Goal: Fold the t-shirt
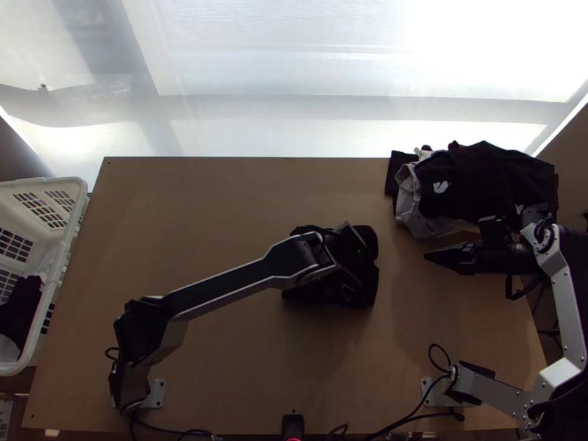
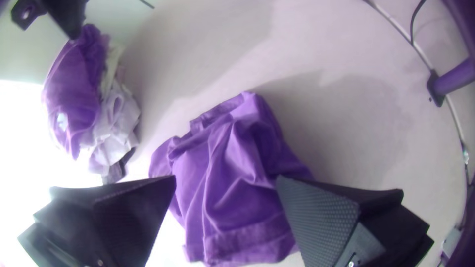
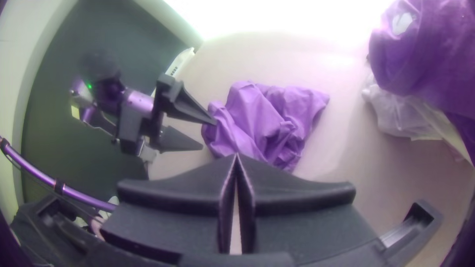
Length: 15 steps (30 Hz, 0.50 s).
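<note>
The dark t-shirt (image 1: pixel 317 292) lies bunched near the table's middle; the wrist views show it purple, as crumpled cloth (image 2: pixel 227 183) with ridges and creases (image 3: pixel 262 118). Over it in the top view is my left gripper (image 1: pixel 353 259), its fingers (image 2: pixel 316 217) wide apart. In its own wrist view, the left gripper (image 2: pixel 226 179) has cloth visible between and beyond the fingertips, with no hold to be seen. My right gripper (image 1: pixel 428 257) is to the right of the shirt, apart from it. The right wrist view shows the right gripper (image 3: pixel 236 155) shut, its tips together.
A heap of dark and light clothes (image 1: pixel 485 180) lies at the table's far right corner, just beyond the right gripper. A white laundry basket (image 1: pixel 62 250) with dark cloth inside stands past the left edge. Bare tabletop (image 1: pixel 184 220) extends left of the shirt.
</note>
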{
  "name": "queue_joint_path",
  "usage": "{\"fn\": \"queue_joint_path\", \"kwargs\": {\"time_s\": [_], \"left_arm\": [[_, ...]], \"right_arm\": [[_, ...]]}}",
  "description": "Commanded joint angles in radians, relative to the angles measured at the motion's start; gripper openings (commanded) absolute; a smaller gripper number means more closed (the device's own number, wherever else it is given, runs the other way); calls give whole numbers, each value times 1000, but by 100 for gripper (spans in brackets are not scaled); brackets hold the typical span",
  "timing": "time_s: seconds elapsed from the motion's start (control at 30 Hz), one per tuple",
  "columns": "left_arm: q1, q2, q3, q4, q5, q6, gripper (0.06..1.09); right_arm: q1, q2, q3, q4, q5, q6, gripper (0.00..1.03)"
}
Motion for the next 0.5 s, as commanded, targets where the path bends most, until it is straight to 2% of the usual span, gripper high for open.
{"fn": "queue_joint_path", "kwargs": {"time_s": [0.0,0.1,0.17,0.2,0.27,0.33,0.4,0.47], "left_arm": [[56,-109,31,-140,-1,-206,104],[112,-178,31,-211,21,-386,104],[173,-202,31,-254,82,-521,103],[217,-209,31,-269,136,-592,99],[296,-212,18,-301,277,-719,90],[374,-207,-12,-304,395,-823,73],[431,-192,-46,-298,519,-880,60],[451,-162,-74,-269,558,-927,43]], "right_arm": [[10,-8,-3,-15,0,-1,3],[66,-10,-8,-18,0,6,3],[121,-3,-6,-17,0,19,3],[144,4,-3,-17,0,27,3],[201,17,4,-14,0,41,3],[261,35,20,-8,0,58,3],[311,59,43,3,0,62,3],[353,102,69,8,2,64,3]]}}
